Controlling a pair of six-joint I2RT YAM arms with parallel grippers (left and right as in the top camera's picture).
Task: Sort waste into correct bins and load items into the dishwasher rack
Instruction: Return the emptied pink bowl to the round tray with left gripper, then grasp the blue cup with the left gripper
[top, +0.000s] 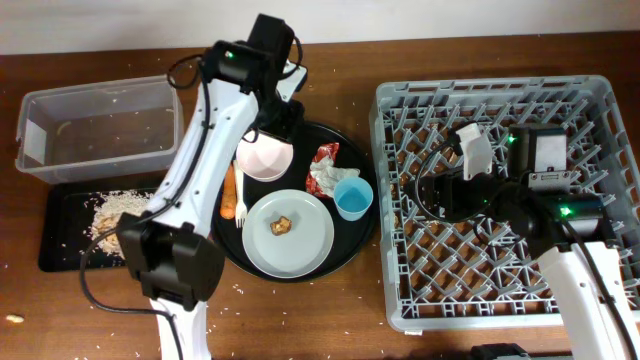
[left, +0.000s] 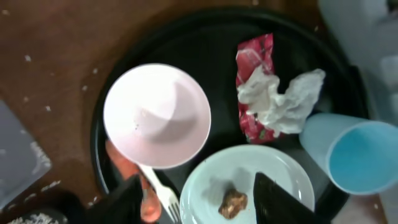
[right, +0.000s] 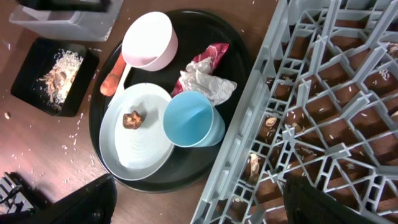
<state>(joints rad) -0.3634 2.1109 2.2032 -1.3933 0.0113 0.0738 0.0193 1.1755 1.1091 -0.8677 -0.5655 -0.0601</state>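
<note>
On the round black tray (top: 345, 245) sit a white bowl (top: 264, 158), a grey plate (top: 300, 245) with a brown chunk (top: 281, 225), a blue cup (top: 353, 198), the red-and-white wrapper with tissue (top: 325, 168), an orange carrot (top: 229, 192) and a white fork (top: 240, 208). My left gripper (left: 202, 202) is open and empty, above the bowl (left: 155, 115) and the plate (left: 273, 174). My right gripper (right: 199, 205) is open and empty, over the left edge of the grey rack (top: 510, 250), beside the cup (right: 189, 121).
The clear tub (top: 100, 130) stands at the far left. The shallow black tray (top: 65, 240) in front of it holds pale crumbs (top: 115, 210). Loose crumbs are scattered on the wooden table, and some scraps lie under the rack (right: 323, 93).
</note>
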